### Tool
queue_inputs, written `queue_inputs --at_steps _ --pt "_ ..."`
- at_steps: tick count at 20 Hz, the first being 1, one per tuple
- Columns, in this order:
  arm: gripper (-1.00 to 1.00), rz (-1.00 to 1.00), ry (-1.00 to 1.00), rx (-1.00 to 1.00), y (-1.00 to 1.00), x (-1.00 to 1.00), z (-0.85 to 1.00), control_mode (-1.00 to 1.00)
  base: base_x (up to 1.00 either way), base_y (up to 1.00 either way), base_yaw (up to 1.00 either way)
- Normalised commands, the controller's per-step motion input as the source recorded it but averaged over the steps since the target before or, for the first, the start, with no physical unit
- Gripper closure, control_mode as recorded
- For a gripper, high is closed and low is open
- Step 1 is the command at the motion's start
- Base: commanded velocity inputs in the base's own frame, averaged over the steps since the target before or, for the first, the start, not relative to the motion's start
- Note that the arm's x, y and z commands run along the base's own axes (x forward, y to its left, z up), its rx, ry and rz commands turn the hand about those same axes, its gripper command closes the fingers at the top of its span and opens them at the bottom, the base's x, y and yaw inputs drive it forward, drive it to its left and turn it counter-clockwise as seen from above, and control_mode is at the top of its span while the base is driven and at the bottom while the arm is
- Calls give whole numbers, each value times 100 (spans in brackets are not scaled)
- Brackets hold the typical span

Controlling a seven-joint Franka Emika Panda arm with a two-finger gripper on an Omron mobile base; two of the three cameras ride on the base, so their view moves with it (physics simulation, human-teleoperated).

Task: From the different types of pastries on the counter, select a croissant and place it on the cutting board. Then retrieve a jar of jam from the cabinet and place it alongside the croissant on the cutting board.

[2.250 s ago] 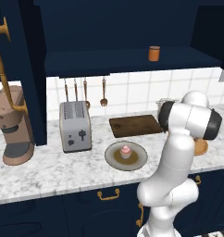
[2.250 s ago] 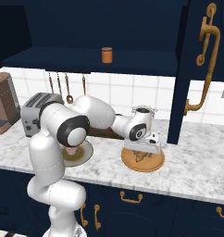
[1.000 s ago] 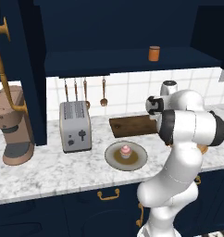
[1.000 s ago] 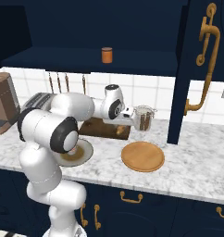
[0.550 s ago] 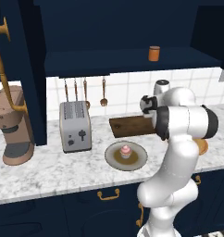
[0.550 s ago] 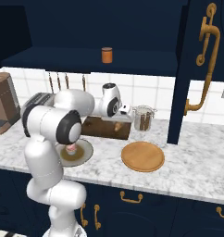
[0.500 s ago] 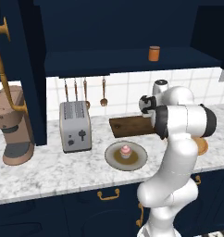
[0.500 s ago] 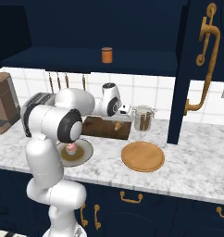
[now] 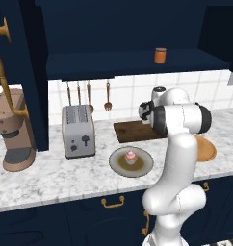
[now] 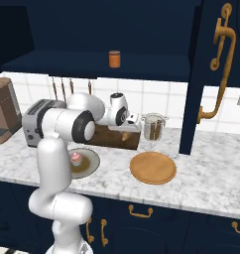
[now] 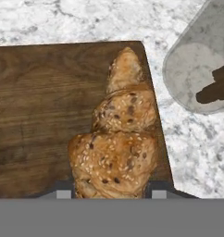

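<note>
I have the pincer clamped on the small golden-brown, seed-speckled croissant, holding it over the right end of the flat dark brown wooden cutting board (whether the pastry touches the wood, I cannot tell). The board lies on the white-grey marbled countertop near the tiled wall. Just beside its right edge stands a clear glass jar with dark contents. In front of the board, the pink-frosted cupcake sits on a round grey plate. The small orange jar of jam stands on the shelf of the dark navy upper cabinet.
</note>
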Motion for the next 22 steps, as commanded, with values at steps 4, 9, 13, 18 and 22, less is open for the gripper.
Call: queue_inputs --at_steps 4,9,13,18,22 --pt "100 0 -2 0 2 18 -23 -100 0 0 0" --pt "-100 0 -1 0 1 23 2 -100 0 0 0" --pt "-100 0 -1 0 0 14 11 -100 0 0 0" --pt "-100 0 -1 0 0 10 10 -100 0 0 0" --pt "-100 0 -8 0 0 1 51 -100 0 0 0"
